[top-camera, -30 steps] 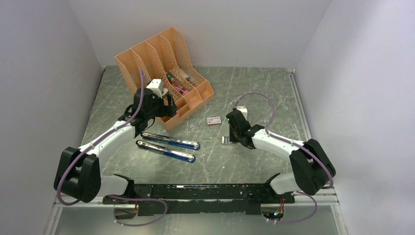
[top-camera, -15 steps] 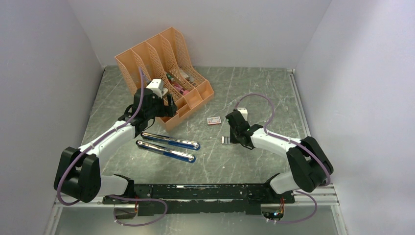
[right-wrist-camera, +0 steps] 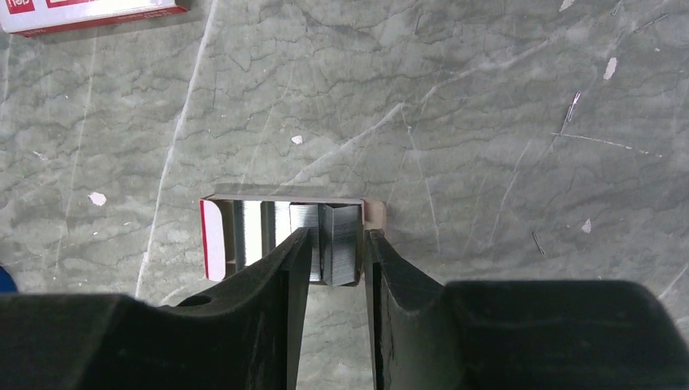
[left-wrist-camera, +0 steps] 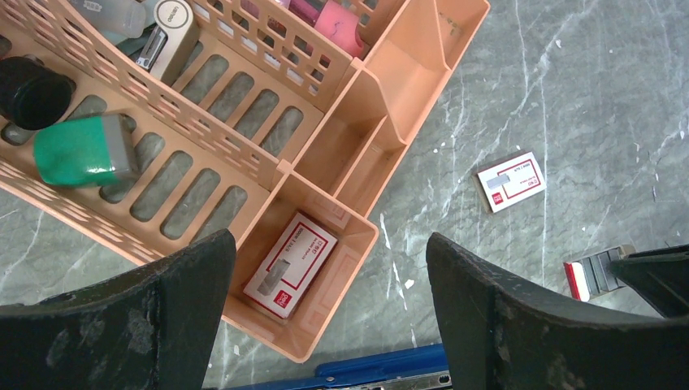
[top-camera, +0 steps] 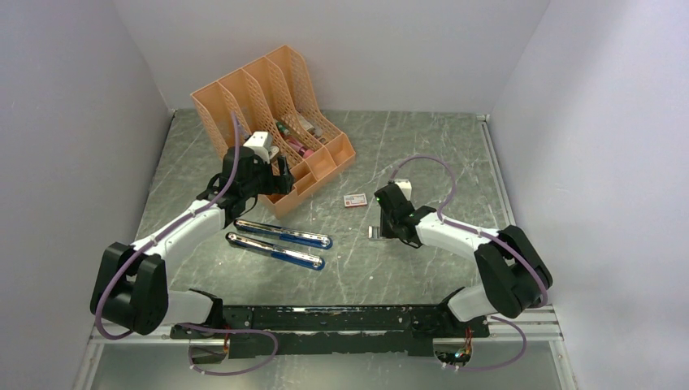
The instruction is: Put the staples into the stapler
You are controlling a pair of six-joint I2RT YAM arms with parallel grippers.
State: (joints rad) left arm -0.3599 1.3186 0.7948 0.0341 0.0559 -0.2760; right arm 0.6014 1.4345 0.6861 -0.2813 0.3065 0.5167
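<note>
Left fingers (left-wrist-camera: 162, 317) gape wide, empty. Right fingers (right-wrist-camera: 268, 301), narrowly apart, straddle the silvery-grey ridged block of metal staples (right-wrist-camera: 341, 244) in its red-edged white cardboard tray (right-wrist-camera: 215, 244); contact unclear.

This is looking like a robotics lab cell: plain white walls (top-camera: 73, 122) are boxing in a grey marbled table (top-camera: 422, 146). Two robot arms (top-camera: 175, 227) are sitting bolted to a black rail (top-camera: 325, 317) at its near edge.

What we cannot see
Our right fingers (right-wrist-camera: 272, 313) cover the staples (right-wrist-camera: 341, 236) along their near edge, so we cannot tell whether they touch; the stapler (left-wrist-camera: 382, 366) is cut off at the left wrist view's bottom.
</note>
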